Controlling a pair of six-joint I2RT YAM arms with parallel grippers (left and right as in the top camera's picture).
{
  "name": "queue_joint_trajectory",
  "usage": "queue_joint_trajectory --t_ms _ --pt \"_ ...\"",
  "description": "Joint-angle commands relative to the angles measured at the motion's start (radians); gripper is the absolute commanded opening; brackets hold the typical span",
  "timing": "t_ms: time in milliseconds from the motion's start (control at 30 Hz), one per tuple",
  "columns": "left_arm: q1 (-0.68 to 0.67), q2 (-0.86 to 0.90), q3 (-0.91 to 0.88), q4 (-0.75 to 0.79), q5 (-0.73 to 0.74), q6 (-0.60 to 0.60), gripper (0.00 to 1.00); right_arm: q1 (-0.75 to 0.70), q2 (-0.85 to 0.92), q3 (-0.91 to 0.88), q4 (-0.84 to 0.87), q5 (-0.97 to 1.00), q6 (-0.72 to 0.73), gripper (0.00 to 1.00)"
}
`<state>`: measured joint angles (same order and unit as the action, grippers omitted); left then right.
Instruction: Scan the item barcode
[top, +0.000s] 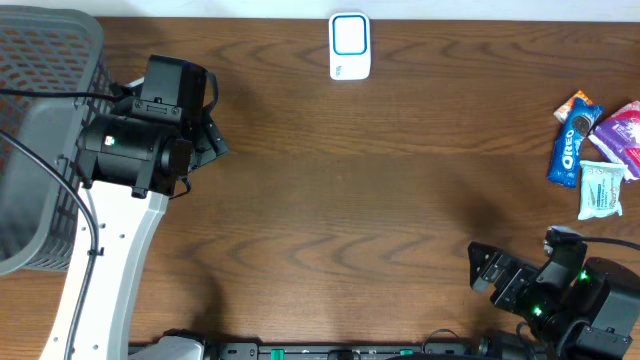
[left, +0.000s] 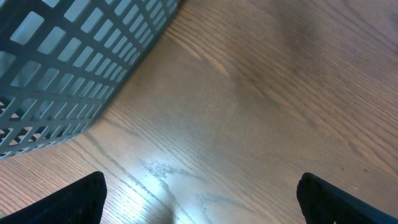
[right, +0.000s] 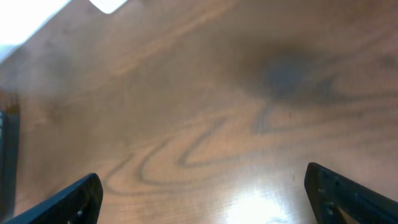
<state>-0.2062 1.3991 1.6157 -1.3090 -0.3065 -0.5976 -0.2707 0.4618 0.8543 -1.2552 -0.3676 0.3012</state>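
Picking the Oreo pack (top: 571, 140) at the frame's right edge likely called for the right gripper (top: 479, 268), spread and empty at lower right, pinching its edges, barcode unobstructed toward the scanner (top: 349, 46), top centre.

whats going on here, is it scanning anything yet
Nothing is being handled yet. Both arms are empty with jaws open: the left gripper hovers beside the basket, and the right gripper is low at the near right of the table. The snack packs lie together at the right edge. The white scanner sits at the far edge, with no pack near it.
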Motion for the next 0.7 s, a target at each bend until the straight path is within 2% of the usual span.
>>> queue_joint_trajectory --t_ms 0,167,333,467,667 --pt "0.003 0.004 0.008 -0.004 -0.02 0.01 0.98 0.011 -0.005 -0.008 -0.027 -0.006 0.005 0.99" --pt "0.003 0.004 0.008 -0.004 -0.02 0.01 0.98 0.013 -0.005 -0.008 -0.017 0.042 0.004 0.99" --pt "0.003 0.004 0.008 -0.004 -0.02 0.01 0.98 0.092 -0.005 -0.011 0.029 0.063 0.005 0.99" --pt "0.003 0.004 0.008 -0.004 -0.02 0.01 0.98 0.187 -0.006 -0.048 0.154 0.063 -0.017 0.99" --pt "0.003 0.004 0.008 -0.004 -0.02 0.01 0.98 0.318 -0.04 -0.167 0.358 0.062 -0.132 0.99"
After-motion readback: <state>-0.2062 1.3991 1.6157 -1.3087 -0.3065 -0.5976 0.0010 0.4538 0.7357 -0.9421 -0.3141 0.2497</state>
